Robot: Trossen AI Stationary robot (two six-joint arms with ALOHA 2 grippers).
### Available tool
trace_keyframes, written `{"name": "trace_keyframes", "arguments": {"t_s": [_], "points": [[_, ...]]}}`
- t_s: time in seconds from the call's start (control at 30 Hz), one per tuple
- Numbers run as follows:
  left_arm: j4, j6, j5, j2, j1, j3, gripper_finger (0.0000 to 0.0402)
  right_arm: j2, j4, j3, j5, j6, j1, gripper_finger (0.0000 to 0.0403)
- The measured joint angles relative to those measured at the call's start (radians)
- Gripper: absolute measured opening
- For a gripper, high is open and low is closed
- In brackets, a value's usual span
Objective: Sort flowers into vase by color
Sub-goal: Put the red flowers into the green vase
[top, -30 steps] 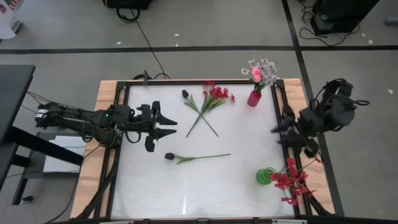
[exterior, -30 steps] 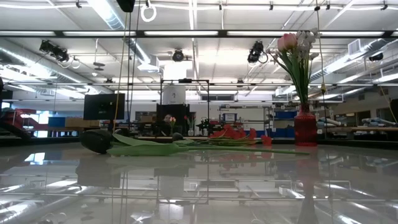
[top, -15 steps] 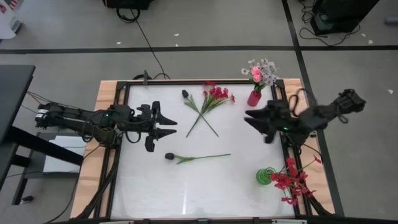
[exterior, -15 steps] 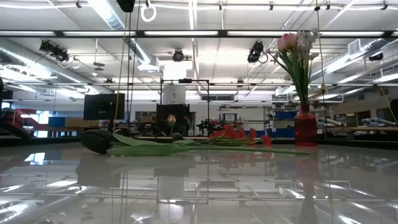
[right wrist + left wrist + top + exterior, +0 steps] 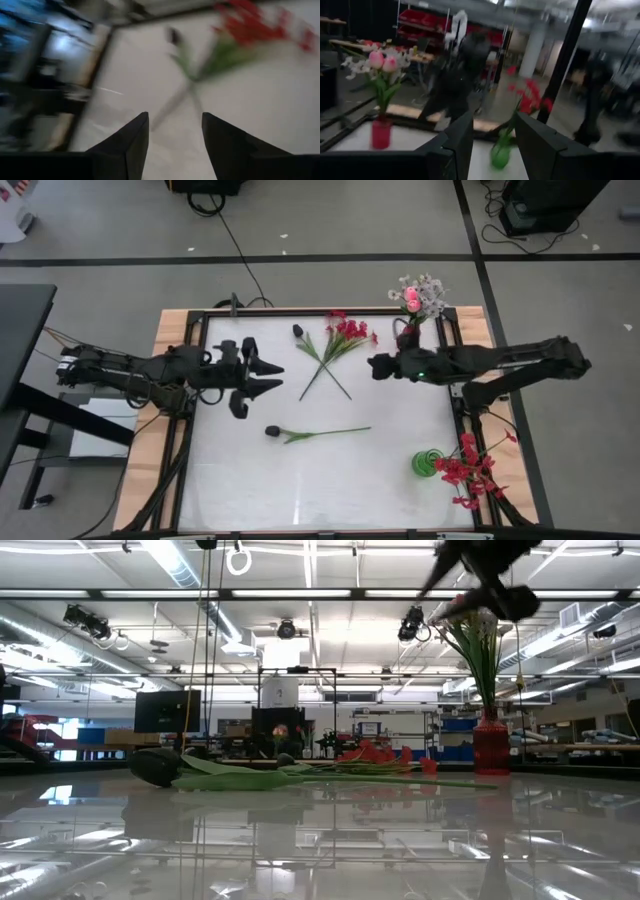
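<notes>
Near the table's far edge, a red blossom spray (image 5: 348, 333) and a dark-budded flower (image 5: 299, 332) lie with their stems crossed (image 5: 187, 85). A second dark-budded flower (image 5: 272, 432) lies flat mid-table, its bud nearest in the low view (image 5: 152, 765). A red vase (image 5: 408, 337) holds pink and white flowers (image 5: 420, 294). A green vase (image 5: 428, 463) holds red sprays (image 5: 466, 470). My right gripper (image 5: 372, 366) is open and reaches out just right of the crossed stems (image 5: 172, 145). My left gripper (image 5: 272, 377) is open and hovers at the table's left (image 5: 492, 145).
A black frame (image 5: 200, 330) borders the white tabletop, with wooden strips outside it. The red vase stands at the far right corner (image 5: 490, 745), close beside my right arm (image 5: 490, 570). The green vase stands at the near right (image 5: 500, 156). Bare white table lies toward the near edge.
My right arm has swung from beyond the table's right edge out over the table, travelling left and toward the far edge, and now stretches level toward the crossed flowers. It has come into the top of the low view. The flowers and vases have stayed put.
</notes>
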State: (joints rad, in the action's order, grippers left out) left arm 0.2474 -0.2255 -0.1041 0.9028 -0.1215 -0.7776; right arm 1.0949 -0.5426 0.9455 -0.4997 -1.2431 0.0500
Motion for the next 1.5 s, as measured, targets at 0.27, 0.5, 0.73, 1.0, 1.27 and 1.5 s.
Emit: {"name": "trace_keyframes", "arguments": {"t_s": [0.27,0.5,0.73,1.0,1.27,1.5], "points": [[0.069,-0.032,0.038,-0.001,0.0,0.0,0.0149,0.029,-0.313,0.0,0.072,-0.273,-0.017,0.018],[-0.181,-0.175,-0.226,0.052,0.06,0.0,0.0142,0.031,-0.456,0.0,0.1,-0.321,-0.026,0.018],[-0.202,-0.296,-0.111,0.336,0.235,0.001,0.0137,0.031,-0.462,0.0,0.11,-0.325,-0.028,0.018],[-0.191,-0.4,0.016,0.63,0.39,-0.091,0.0137,0.031,-0.462,0.0,0.185,-0.325,-0.033,0.018],[-0.333,-0.316,0.09,0.883,0.454,-0.355,0.0191,0.031,-0.462,-0.001,0.219,-0.31,-0.014,0.018],[-0.609,-0.279,0.089,1.067,0.479,-0.614,0.0212,0.031,-0.463,-0.001,0.26,-0.278,0.011,0.018]]}}
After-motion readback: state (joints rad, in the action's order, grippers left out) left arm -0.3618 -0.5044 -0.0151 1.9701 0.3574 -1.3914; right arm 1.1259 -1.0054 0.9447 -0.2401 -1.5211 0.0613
